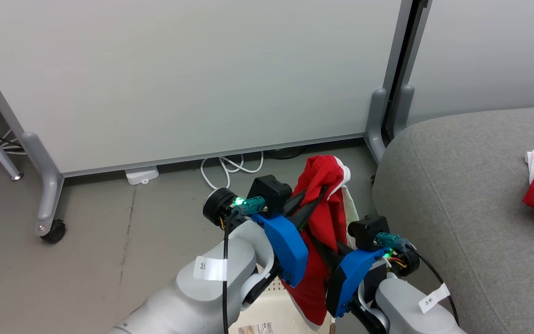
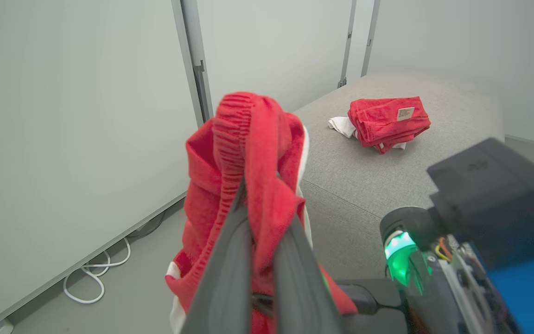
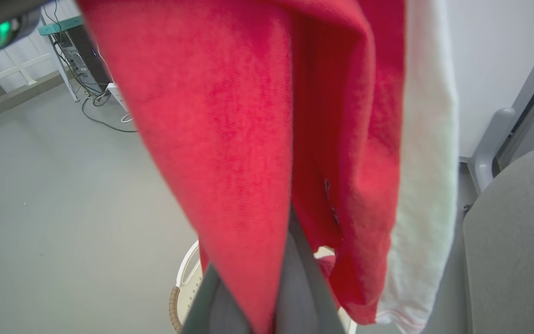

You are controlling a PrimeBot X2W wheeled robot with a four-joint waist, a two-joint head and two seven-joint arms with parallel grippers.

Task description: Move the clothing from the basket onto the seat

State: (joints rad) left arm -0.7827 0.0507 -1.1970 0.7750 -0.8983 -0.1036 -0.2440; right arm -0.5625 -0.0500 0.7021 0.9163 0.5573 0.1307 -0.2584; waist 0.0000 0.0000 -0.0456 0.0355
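A red garment with white trim hangs in the air above the basket, whose cream wall and barcode label show at the bottom edge. My left gripper is shut on its upper part, the fabric bunched over the fingers. My right gripper is shut on the cloth lower down; the red fabric drapes over its fingers. The basket's brown handle lies below. A second folded red garment rests on the grey seat to the right.
White partition panels stand behind, on grey feet with a caster. A white cable and a small white box lie on the floor at their base. The seat's rounded edge is close on the right.
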